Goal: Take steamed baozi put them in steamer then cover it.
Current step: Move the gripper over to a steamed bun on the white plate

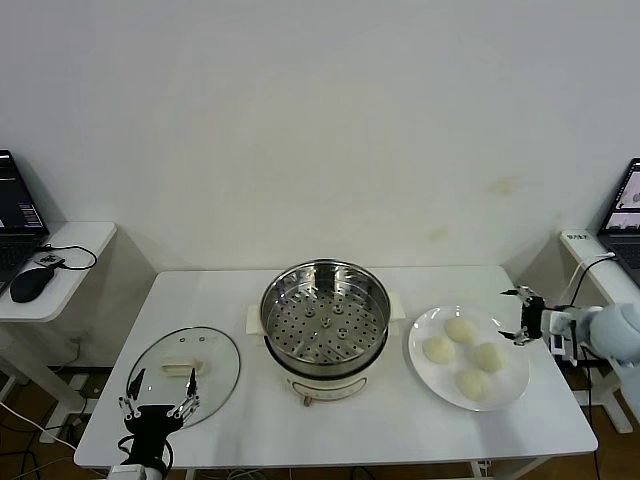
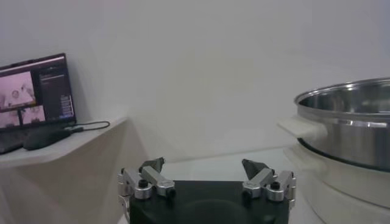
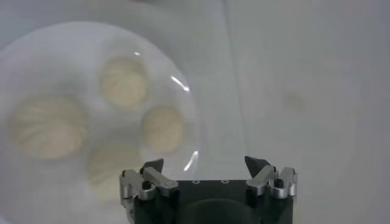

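Right end effector [image 1: 519,318] sits open and empty at the 3 o'clock rim of the plate [image 1: 512,385], just beside the four steamed baozi [image 1: 462,329] — none in the steamer [image 1: 325,318] yet. Next step, I'd say: come down over the nearest bun, close softly so it doesn't squash, lift clear of the steamer's rim, then travel toward 9 o'clock. Left end effector [image 1: 158,394] idles open at the desk [image 1: 400,440] front edge by the cover [image 1: 185,367] — room between plate and steamer is tight.
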Robot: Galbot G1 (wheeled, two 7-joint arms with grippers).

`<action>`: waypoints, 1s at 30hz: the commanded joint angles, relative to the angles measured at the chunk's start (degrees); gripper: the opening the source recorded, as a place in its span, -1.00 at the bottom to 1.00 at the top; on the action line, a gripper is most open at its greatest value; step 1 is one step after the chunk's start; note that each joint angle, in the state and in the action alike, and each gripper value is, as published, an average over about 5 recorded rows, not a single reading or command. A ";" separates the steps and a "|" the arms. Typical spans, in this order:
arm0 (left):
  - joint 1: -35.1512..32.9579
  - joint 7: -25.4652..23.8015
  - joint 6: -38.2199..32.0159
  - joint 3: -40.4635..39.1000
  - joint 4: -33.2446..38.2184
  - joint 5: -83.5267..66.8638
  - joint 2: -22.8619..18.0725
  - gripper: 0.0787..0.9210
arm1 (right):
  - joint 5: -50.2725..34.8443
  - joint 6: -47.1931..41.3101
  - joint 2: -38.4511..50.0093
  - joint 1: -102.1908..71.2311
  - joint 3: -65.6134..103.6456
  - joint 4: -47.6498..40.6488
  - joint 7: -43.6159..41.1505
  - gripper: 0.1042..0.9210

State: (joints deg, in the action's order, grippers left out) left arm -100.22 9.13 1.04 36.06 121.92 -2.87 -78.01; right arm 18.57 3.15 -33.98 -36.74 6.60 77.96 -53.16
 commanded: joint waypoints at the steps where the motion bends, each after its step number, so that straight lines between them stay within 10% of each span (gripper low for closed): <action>1: -0.20 0.10 -0.07 0.96 0.10 0.26 0.43 0.77 | -2.33 1.50 -1.26 19.90 -22.87 -11.99 -9.10 0.76; 30: 0.36 -0.18 -0.29 3.45 -0.90 -0.35 1.00 0.77 | 6.77 0.92 -17.09 25.26 -26.65 -29.62 -8.57 0.68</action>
State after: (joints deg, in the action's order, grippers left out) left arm -100.02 8.95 0.76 39.33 121.23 -3.16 -77.09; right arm 23.38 4.11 -48.64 -13.21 -18.37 51.87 -61.27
